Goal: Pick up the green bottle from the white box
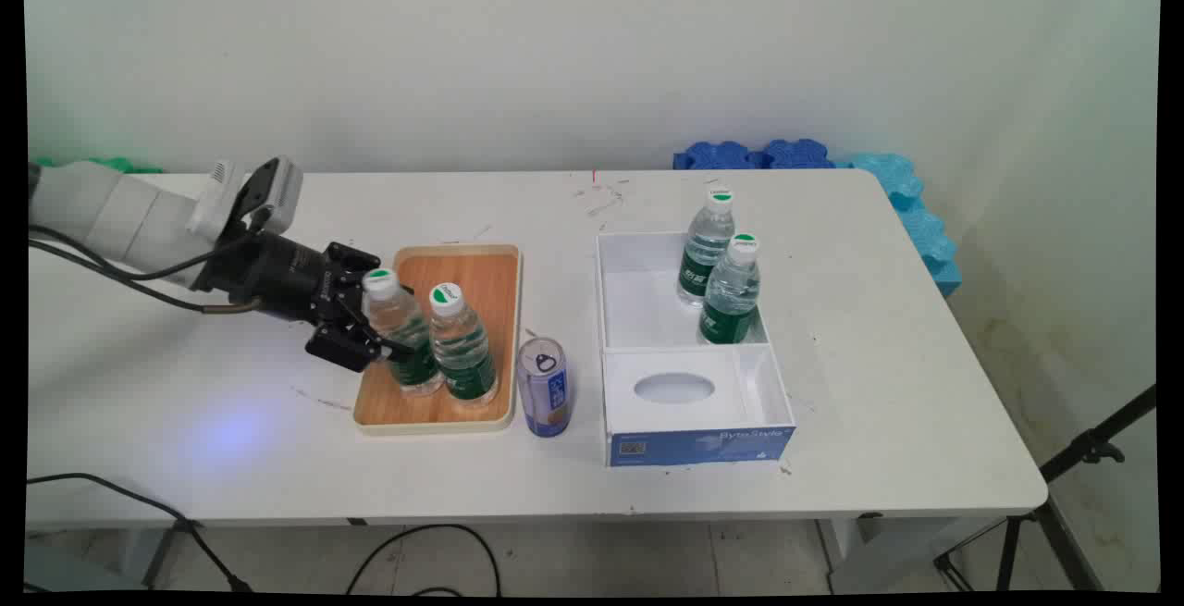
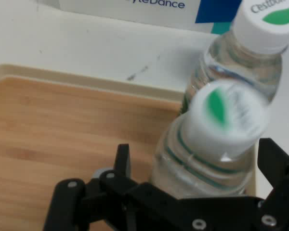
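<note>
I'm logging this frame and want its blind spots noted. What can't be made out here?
- Main view: the end effector hides the lower left of the nearer bottle on the wooden tray.
- Hand view: that bottle's cap is blurred and its print unreadable.
- Hand view: the white box is cut off by the top edge.

We read "ByteDance" on the blue-fronted white box (image 2: 135,9) beyond the fingers, and a partial "Cestbon" on the farther bottle's cap (image 2: 269,18).
</note>
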### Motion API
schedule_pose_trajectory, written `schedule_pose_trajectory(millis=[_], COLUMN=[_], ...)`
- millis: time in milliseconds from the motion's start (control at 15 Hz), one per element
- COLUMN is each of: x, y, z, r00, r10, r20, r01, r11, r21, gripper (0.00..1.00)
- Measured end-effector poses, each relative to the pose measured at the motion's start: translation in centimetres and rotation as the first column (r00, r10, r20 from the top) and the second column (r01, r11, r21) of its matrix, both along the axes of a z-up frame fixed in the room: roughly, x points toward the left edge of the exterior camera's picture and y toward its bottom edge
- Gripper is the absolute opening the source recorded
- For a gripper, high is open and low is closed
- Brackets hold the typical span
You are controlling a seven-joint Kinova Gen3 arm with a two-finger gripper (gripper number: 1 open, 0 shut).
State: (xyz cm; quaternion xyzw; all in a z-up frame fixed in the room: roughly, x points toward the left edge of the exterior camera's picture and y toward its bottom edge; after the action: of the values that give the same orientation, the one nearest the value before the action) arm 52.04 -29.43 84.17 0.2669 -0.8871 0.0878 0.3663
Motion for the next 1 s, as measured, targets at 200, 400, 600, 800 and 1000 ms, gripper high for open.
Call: schedule_pose_trajectory(millis=[200,400,600,800,1000], x=[-0.4,-0.9,-1.0,-1.1,-2.8], y=[-0.6,-1.8,-3.1,-4.9,-7.0], z=[0.6,3.1,6.7,10.5,13.3], r00=[1.000,0.998,0.996,0.988,0.978], r10=[0.011,0.019,0.017,0.025,0.019], r20=[-0.015,-0.052,-0.090,-0.150,-0.208], r01=[-0.011,-0.020,-0.020,-0.030,-0.030], r11=[1.000,0.999,0.999,0.999,0.998], r21=[-0.011,-0.024,-0.026,-0.032,-0.051], gripper=[1.00,1.00,1.00,1.00,1.00])
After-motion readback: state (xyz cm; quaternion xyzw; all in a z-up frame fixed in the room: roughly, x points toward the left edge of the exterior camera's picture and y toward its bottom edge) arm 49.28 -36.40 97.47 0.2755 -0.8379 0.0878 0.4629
